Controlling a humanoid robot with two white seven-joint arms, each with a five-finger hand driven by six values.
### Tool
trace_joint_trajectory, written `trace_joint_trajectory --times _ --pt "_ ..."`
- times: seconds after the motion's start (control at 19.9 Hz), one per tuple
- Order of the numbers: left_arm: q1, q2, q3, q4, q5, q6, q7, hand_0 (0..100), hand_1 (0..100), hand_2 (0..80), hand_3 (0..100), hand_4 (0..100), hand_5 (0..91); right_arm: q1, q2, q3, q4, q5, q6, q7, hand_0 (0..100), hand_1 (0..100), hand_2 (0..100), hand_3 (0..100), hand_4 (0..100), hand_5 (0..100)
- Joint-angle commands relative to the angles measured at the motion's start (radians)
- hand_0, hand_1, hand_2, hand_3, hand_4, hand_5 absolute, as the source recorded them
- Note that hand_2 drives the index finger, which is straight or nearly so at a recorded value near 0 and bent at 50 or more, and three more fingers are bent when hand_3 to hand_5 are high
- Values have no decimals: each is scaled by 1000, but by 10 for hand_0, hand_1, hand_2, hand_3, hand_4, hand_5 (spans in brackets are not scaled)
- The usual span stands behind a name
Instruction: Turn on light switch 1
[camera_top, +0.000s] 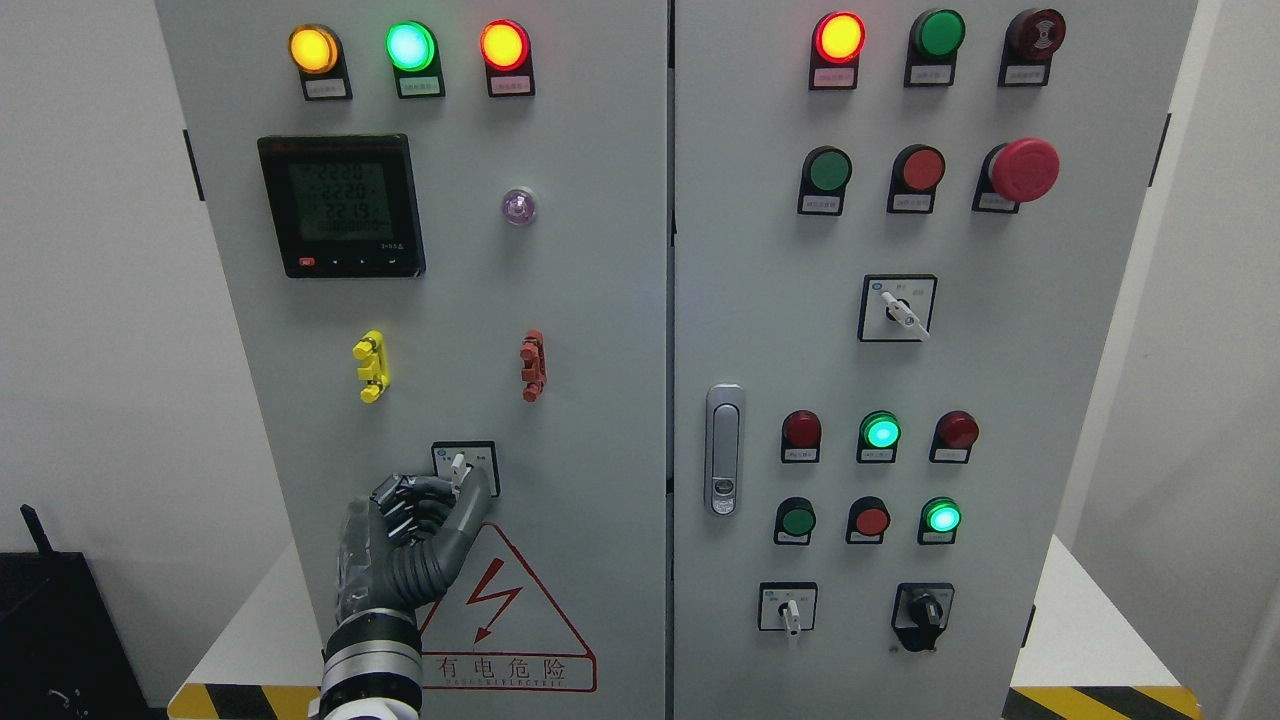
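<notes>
Grey two-door control cabinet (600, 300) fills the frame. Left hand (405, 540) comes up from the bottom edge, left of centre, dark glove over a metal wrist. Its fingers (405, 500) are curled in, thumb stretched up to the right, and thumb and fingertips sit right at the white lever of the rotary switch (463, 466) in the lower middle of the left door; pinched on it as far as I can see (contact partly hidden by the knuckles). Lever points roughly upright. Just below the switch, the red triangular warning sign (500, 610), partly covered by the wrist. Above it, a yellow clip (371, 366) and a red clip (533, 366), then the digital meter (341, 205) in the upper left, lit. Top row of the left door: amber, green and red lamps all glowing. Right door has a door handle (724, 449) near its left edge, plus a red mushroom button (1024, 170) in the upper right.
</notes>
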Motion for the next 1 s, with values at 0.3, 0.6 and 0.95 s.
trace_joint_trajectory --times 0.3,0.6,0.95 --pt "-6 -1 0 3 0 3 0 319 678 584 800 824 730 0 0 0 0 -25 0 0 0 0 0 0 0 0" --pt "-8 -2 0 8 0 3 0 356 658 587 801 824 731 0 0 0 0 -25 0 0 0 0 0 0 0 0" --pt "-8 -2 0 8 1 4 0 407 646 594 809 831 736 0 0 0 0 -25 -1 0 0 0 0 0 0 0"
